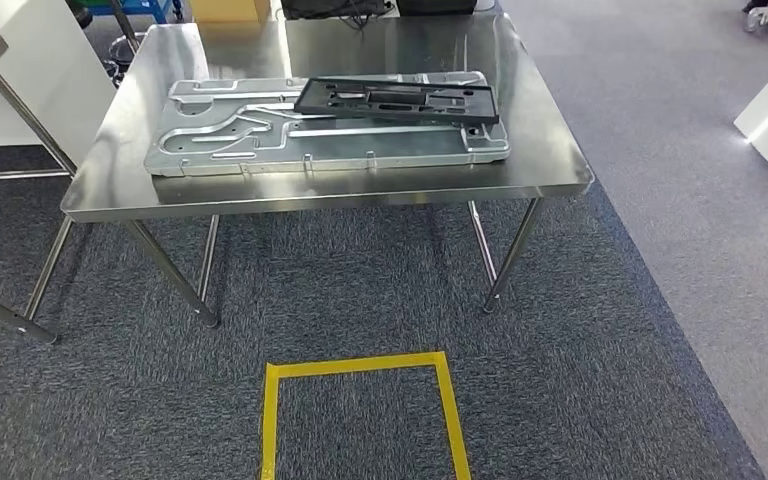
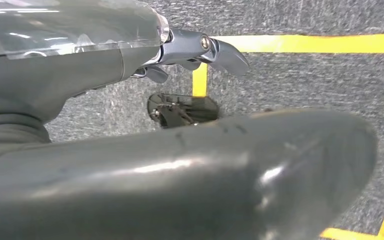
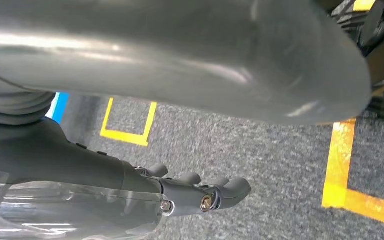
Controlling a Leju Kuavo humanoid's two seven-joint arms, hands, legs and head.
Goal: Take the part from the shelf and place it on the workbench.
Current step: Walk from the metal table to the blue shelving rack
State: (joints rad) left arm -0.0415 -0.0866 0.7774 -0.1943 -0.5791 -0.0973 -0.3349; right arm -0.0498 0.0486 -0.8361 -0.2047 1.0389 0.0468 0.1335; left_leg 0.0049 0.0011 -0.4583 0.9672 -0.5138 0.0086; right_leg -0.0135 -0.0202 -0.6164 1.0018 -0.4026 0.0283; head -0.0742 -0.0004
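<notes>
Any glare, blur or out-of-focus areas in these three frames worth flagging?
Head view: sharp, with soft glare on the steel workbench top; the black part and the grey panel under it stay readable. Left wrist view: the grey robot limb up close is blurred; the carpet is sharper. Right wrist view: the grey robot limb up close is a soft blur with highlights, and the carpet looks slightly smeared.

Both my arms hang at my sides, hands empty.

My left hand [image 2: 195,52] points down at the floor with its fingers [image 2: 227,55] loosely extended, holding nothing; my right hand [image 3: 200,192] hangs likewise, fingers [image 3: 232,187] slightly curled and apart.
</notes>
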